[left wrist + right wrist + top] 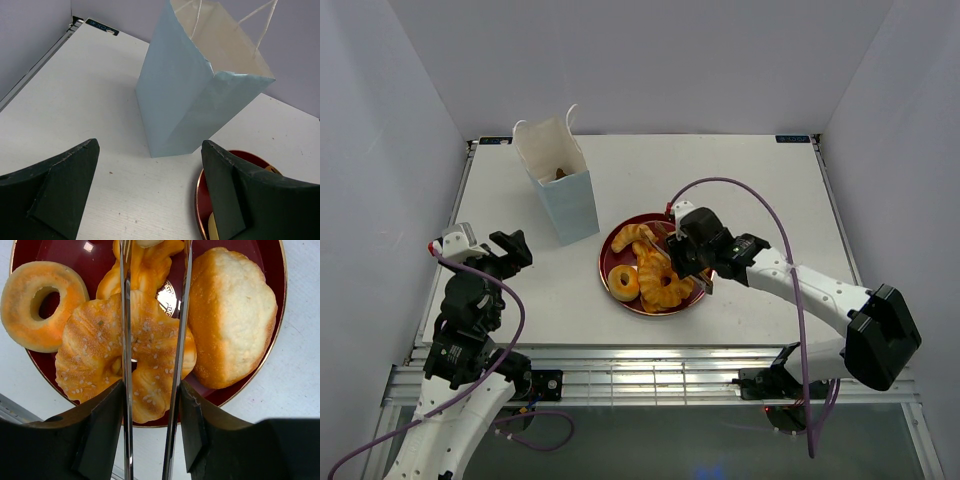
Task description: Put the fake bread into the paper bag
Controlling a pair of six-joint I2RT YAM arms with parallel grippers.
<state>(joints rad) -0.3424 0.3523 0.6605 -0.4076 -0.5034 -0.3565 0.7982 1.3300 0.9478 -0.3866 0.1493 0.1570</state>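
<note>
Right wrist view: right pincer (150, 410) grips tongs (125, 315) over twisted ring (95, 350); overhead unclear.

A dark red round plate (610, 262) with a thin gold rim sits on the flat white table (750, 180), towards its near edge; long silver metal tongs (126, 315) reach over the plate, their two narrow blades side by side, slightly apart.

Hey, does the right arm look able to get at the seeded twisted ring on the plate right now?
Probably yes: the right tool holds the tongs directly over the twisted ring, which lies uncovered on the plate.
</note>
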